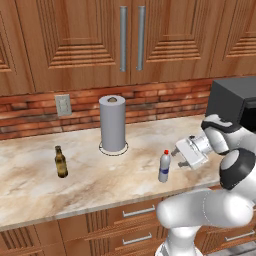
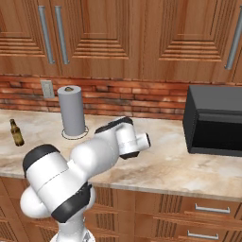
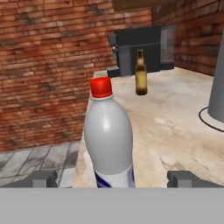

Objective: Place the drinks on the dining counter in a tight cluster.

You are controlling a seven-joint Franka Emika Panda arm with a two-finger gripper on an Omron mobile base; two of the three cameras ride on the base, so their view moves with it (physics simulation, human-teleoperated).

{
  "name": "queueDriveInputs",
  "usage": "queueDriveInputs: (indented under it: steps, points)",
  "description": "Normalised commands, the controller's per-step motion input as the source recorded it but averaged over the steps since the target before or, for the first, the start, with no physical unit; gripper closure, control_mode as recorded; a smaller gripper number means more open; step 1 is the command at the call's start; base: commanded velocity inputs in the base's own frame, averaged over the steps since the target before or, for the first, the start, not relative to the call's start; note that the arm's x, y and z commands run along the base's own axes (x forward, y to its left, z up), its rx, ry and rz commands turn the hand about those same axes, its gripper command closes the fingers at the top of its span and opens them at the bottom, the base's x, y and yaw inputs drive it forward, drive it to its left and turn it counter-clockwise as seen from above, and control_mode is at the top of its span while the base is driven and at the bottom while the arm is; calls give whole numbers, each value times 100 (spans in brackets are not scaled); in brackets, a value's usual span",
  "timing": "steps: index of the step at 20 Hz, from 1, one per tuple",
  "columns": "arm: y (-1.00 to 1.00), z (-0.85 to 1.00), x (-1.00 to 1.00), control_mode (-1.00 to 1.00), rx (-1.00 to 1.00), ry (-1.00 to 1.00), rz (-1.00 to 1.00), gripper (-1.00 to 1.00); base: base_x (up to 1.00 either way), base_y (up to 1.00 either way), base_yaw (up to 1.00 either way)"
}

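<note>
On the marble surface [image 1: 35,195], leftmost, we see the brown glass bottle [image 1: 61,162] upright; then a grey paper-towel roll [image 1: 112,123]; then the red-capped clear bottle [image 1: 164,166] near the front edge. Our fingers [image 3: 112,179] stand wide apart just short of it, gripping nothing.

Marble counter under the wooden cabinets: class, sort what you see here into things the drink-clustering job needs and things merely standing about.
Belongs to the job:
- small clear red-capped bottle, just ahead of the open gripper's fingertips
- slim brown glass bottle, standing apart to the side

Just standing about:
- grey paper-towel roll, upright near the brick wall
- black microwave
- dark coffee machine
- wall socket
</note>
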Motion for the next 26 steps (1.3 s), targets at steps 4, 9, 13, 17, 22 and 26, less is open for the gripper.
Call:
queueDriveInputs:
  steps: [4,9,13,17,22,26]
  points:
    - [3,-13,-3,-100,0,9,-9,-100,0,0,0]
    - [0,-7,0,-100,0,12,-13,-100,0,0,0]
    - [2,0,0,-100,0,6,-7,-100,0,0,0]
    - [25,0,-21,-100,0,1,0,-100,0,0,0]
    - [23,0,-7,-100,0,0,0,-100,0,0,0]
    - [12,0,0,-100,0,0,0,-100,0,0,0]
